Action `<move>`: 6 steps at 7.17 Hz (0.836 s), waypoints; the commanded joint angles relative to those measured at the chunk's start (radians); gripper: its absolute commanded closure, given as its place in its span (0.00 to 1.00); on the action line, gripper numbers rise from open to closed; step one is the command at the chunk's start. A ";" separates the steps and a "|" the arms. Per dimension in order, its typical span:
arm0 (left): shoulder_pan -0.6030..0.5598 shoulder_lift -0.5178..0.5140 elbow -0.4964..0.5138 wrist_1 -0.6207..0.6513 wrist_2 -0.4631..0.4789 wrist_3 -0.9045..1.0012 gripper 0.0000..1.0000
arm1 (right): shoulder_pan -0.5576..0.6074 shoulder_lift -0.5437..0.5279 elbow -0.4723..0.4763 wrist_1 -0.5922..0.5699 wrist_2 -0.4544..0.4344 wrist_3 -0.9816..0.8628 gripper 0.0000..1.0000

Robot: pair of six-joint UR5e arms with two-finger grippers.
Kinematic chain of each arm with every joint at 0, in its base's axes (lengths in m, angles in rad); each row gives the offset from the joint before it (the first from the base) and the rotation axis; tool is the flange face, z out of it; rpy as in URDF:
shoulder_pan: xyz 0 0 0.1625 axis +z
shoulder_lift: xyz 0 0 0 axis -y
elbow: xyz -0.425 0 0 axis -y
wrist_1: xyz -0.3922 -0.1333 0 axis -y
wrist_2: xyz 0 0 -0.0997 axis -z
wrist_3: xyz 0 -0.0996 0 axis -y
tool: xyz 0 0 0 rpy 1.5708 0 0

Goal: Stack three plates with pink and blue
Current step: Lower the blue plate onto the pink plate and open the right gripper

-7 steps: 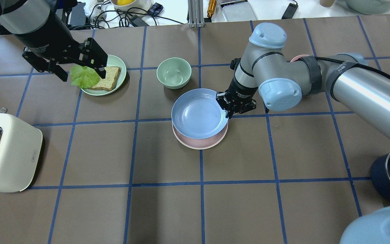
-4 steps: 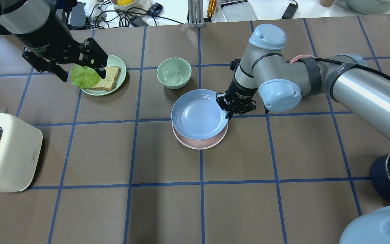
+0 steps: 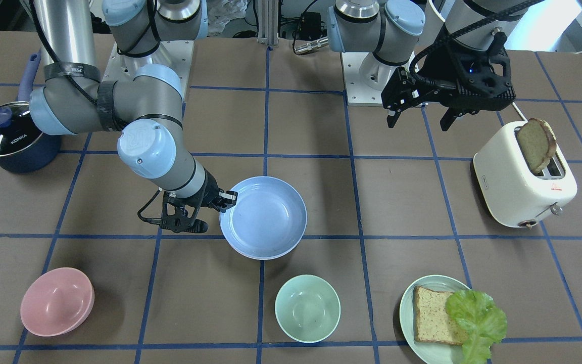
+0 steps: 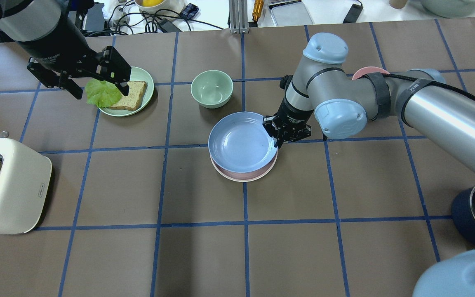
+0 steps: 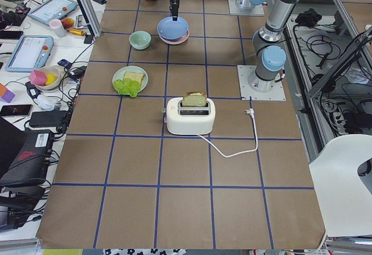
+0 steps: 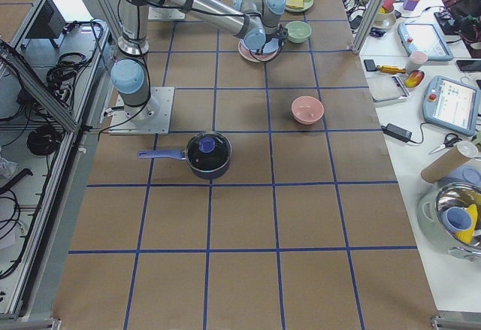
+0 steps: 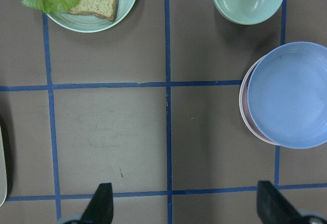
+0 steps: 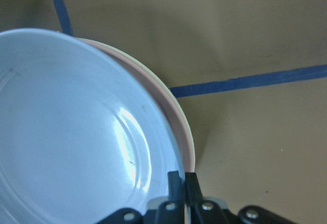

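The light blue plate (image 4: 239, 142) is held just above the pale pink plate (image 4: 241, 175) at the table's middle. The blue plate is offset toward the far side, so a pink crescent shows. A thin cream-white edge (image 4: 242, 181) shows under the pink one. My right gripper (image 4: 276, 138) is shut on the blue plate's right rim, as the right wrist view shows (image 8: 181, 180). The blue plate also shows in the front-facing view (image 3: 263, 217). My left gripper (image 4: 99, 84) is open and empty, high above bare table.
A mint-green plate (image 4: 140, 74) with bread and lettuce is at the far left. A mint bowl (image 4: 212, 88) stands just beyond the plates. A pink bowl (image 3: 57, 302) sits behind my right arm. A toaster (image 4: 8, 185) is at the near left, a lidded pot (image 3: 5, 136) at the near right.
My right gripper and the blue plate have shifted slightly toward the robot and down, so less pink rim shows. The left arm has not moved.
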 commanded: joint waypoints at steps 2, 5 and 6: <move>0.000 0.000 0.000 0.000 0.000 0.000 0.00 | 0.000 0.003 0.001 -0.012 0.000 -0.006 1.00; 0.000 0.000 0.000 0.000 0.000 0.000 0.00 | 0.000 0.003 0.008 -0.012 0.000 -0.007 1.00; 0.000 0.000 0.000 0.000 0.000 0.000 0.00 | 0.000 0.003 0.010 -0.012 0.000 -0.009 1.00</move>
